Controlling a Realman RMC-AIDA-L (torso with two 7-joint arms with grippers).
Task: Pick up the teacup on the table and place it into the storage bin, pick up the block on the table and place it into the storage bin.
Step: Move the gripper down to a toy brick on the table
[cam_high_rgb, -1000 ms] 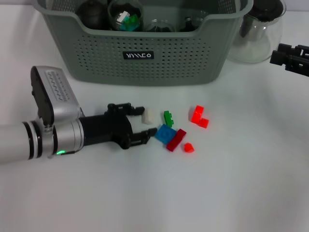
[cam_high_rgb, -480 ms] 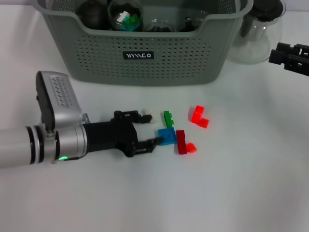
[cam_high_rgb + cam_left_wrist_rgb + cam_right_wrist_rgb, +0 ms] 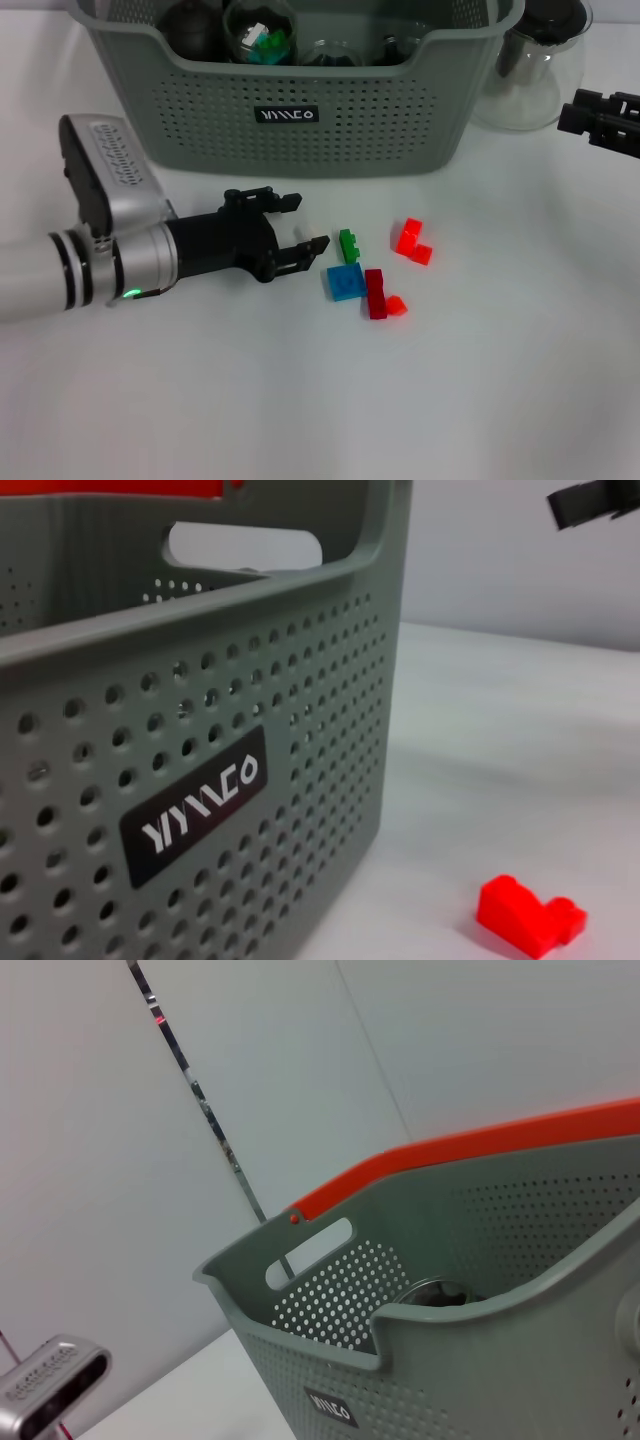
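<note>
Just past the left gripper (image 3: 303, 224): green block (image 3: 347, 244) nearest the tips; blue block (image 3: 344, 281) and dark red block (image 3: 375, 293) touching each other a little beyond and to its right; red L-shaped block (image 3: 411, 241) farther out.
Left gripper state: fingers apart, a clear gap between them, a white block in it.
Storage bin (image 3: 300, 150): close on the gripper's left flank, label side facing it.
Teacup: none on the desk (image 3: 300, 400) that I can see; round glass things sit in the bin, and I can't say which is the cup.
Risk: the blocks lie bunched, so I judge a closing finger could shove one aside or catch two at once; lifting toward the bin, the wrist could clip its wall.
Left arm pose: forearm low and nearly level over the desk, gripper pointing across at the blocks.
Right gripper (image 3: 575, 108): idle, well off beside the glass pitcher (image 3: 530, 80).
</note>
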